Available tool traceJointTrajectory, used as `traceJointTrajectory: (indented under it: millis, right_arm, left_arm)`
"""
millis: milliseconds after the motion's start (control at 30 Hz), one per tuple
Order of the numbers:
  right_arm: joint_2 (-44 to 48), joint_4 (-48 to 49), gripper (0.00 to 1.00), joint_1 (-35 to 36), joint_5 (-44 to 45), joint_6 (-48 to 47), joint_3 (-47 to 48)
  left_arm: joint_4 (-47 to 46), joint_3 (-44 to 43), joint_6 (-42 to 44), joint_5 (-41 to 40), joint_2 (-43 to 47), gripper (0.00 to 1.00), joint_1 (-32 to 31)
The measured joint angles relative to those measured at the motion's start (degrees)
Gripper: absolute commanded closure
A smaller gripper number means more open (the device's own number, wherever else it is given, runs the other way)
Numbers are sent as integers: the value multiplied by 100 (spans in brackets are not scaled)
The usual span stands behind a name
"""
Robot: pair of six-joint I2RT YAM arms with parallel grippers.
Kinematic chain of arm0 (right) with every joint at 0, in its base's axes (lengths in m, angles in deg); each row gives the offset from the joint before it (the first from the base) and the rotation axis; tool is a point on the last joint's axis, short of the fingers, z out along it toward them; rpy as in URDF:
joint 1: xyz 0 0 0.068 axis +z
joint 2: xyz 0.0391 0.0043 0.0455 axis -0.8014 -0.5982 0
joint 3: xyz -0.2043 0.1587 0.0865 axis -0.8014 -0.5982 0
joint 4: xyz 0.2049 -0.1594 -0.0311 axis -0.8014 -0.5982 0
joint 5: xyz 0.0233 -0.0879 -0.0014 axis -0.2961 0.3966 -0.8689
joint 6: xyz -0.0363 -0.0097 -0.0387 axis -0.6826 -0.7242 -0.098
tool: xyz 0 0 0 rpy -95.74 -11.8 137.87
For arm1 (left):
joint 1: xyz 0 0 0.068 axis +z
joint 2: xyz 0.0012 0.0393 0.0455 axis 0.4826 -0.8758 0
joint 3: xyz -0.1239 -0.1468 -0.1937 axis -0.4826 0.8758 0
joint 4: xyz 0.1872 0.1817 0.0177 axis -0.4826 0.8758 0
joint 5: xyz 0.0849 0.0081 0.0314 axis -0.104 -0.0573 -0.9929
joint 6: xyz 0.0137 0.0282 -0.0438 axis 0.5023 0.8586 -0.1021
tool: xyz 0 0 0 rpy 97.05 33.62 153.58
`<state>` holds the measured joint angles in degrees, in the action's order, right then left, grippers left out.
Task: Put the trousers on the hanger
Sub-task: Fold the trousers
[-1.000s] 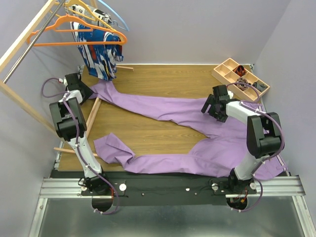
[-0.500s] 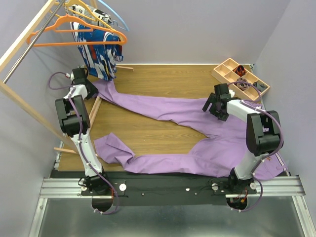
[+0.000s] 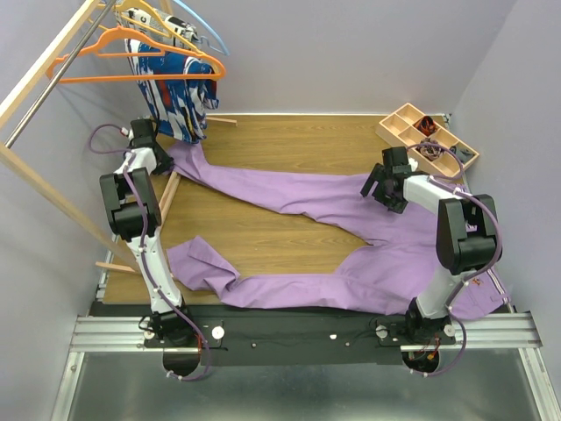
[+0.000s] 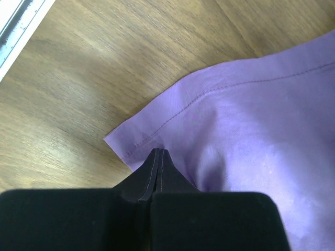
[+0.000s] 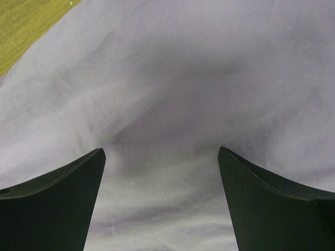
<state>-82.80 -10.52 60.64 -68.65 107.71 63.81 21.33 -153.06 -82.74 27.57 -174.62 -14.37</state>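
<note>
The lilac trousers [image 3: 289, 193] lie spread over the wooden table, one leg running to the far left and the other along the near edge. My left gripper [image 3: 162, 159] sits at the far-left leg end. In the left wrist view its jaws [image 4: 158, 152] are shut tight on the hem corner of the trousers [image 4: 261, 104], and the cloth puckers beside them. My right gripper [image 3: 379, 189] hovers open over the trousers' upper part. In the right wrist view the fingers [image 5: 161, 151] stand wide apart above the cloth [image 5: 167, 78]. The orange hanger [image 3: 140, 77] hangs empty on the rail at top left.
A blue, white and red patterned garment [image 3: 175, 92] hangs beside the orange hanger, with a yellow-orange hanger [image 3: 145, 13] and a light blue one [image 3: 210, 35] behind. The wooden rack's rail [image 3: 39, 74] and foot bar [image 3: 166, 197] flank the left arm. A compartment tray [image 3: 427, 136] sits far right.
My left gripper slid farther back to the leg's end and closed from open onto the hem. The right arm barely moved and stayed open.
</note>
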Motion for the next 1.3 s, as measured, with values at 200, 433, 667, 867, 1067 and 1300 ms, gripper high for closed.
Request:
traceJointTrajectory:
  millis: [200,433,667,867,1067,1300]
  right_arm:
    - [0,7,3,0,-24,-13,0]
    - [-2,15,3,-7,-26,-9,-2]
    - [-415,13,5,-39,310,-57,426]
    - [-929,7,5,-146,474,-50,1051]
    - [-1335,15,5,-372,507,79,1606]
    - [-1687,17,5,-535,505,146,2107]
  left_arm:
    - [13,299,374,-96,273,93,-11]
    - [-55,1067,505,-195,1687,72,-31]
    - [-308,1180,474,-184,2463,54,-192]
    - [-321,1338,442,-31,2479,46,-599]
    - [-376,1740,286,260,2498,46,-1237]
    - [-450,2186,35,507,2509,45,-1722]
